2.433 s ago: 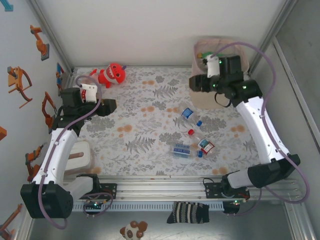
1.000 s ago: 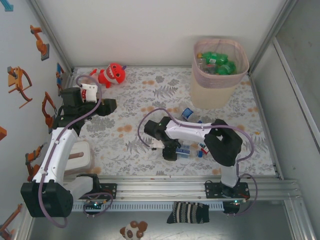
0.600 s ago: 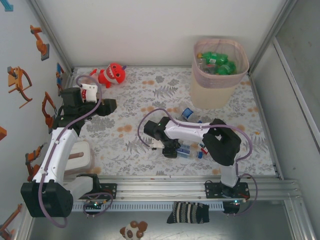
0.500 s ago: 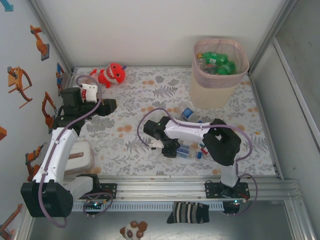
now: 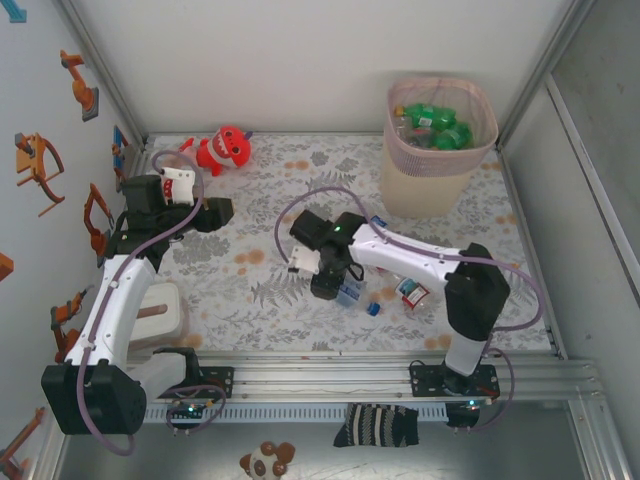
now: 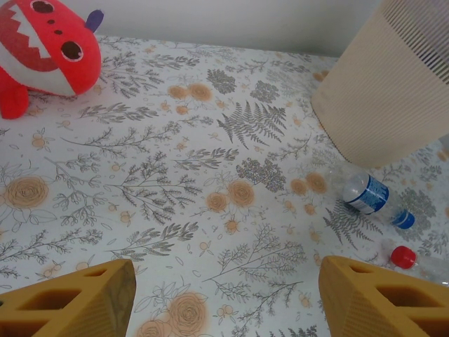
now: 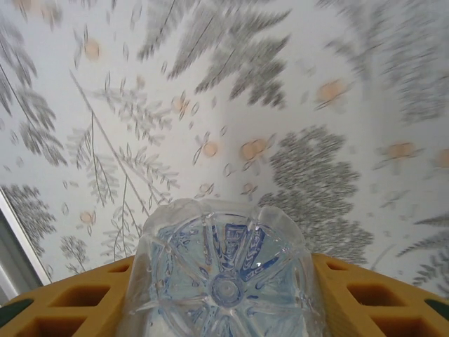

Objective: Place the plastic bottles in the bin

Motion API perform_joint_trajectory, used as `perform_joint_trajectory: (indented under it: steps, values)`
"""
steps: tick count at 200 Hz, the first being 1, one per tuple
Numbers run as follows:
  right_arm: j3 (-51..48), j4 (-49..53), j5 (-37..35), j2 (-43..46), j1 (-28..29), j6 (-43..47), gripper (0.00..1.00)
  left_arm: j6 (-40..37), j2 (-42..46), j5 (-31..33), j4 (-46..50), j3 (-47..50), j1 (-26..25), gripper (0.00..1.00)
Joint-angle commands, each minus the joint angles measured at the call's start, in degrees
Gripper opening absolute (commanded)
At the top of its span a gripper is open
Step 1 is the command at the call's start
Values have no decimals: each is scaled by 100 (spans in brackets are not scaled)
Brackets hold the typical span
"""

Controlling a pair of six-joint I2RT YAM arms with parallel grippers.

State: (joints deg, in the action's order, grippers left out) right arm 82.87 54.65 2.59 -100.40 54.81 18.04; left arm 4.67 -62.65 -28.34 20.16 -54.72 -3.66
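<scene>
My right gripper (image 5: 338, 290) is shut on a clear plastic bottle with a blue label (image 5: 351, 293) near the middle of the floral mat. In the right wrist view the bottle's ribbed base (image 7: 224, 281) sits between the orange fingers (image 7: 77, 302). A red-and-white-labelled bottle (image 5: 410, 292) lies to its right. The left wrist view has a blue-labelled bottle (image 6: 366, 193) and a red-capped one (image 6: 405, 257) by the bin (image 6: 393, 84). The bin (image 5: 440, 175) stands far right with green bottles (image 5: 435, 122) inside. My left gripper (image 5: 215, 213) hovers open at the left, its fingers (image 6: 77, 302) holding nothing.
A red plush toy (image 5: 225, 148) lies at the back left of the mat (image 5: 270, 200). A white block (image 5: 165, 315) sits beside the left arm. Walls close the mat in on three sides, and a metal rail (image 5: 320, 368) runs along the near edge.
The right gripper has closed on the blue-labelled bottle and carried it a little left and away from the rail. The right arm's elbow swung right. The left arm has stayed still.
</scene>
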Motion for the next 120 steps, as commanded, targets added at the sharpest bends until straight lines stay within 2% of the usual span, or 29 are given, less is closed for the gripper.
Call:
perform_joint_trajectory:
  steps: [1, 73, 120]
  values:
    - [346, -285, 307, 544, -259, -570, 48, 26, -9, -76, -54, 23, 34, 69]
    - [900, -1338, 675, 1807, -1399, -1579, 43, 34, 26, -66, -55, 39, 32, 69]
    - [1449, -1908, 811, 2158, -2341, -1929, 40, 27, 32, -84, -55, 24, 32, 69]
